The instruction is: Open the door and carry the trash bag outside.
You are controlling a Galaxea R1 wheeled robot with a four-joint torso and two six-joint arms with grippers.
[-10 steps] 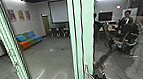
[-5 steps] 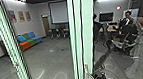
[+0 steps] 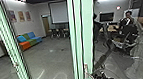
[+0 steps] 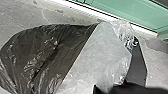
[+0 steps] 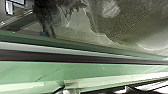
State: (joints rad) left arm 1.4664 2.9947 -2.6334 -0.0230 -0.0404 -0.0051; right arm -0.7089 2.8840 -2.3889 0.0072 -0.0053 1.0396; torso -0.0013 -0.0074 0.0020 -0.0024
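Left tool (image 4: 107, 87) against bulging trash bag (image 4: 47, 55), contents hidden.

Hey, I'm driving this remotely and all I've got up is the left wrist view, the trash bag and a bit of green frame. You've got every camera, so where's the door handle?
Observer: In the head view, the metal door handle is low on an upright green frame, just right of the picture's middle.
Operator: Okay, is anybody around?
Observer: Yes, a person shows in the right part of the head view, with a monitor to the left of them in the picture.
Operator: And what's over on the left side?
Observer: A sofa in orange, green and blue, near the wall.
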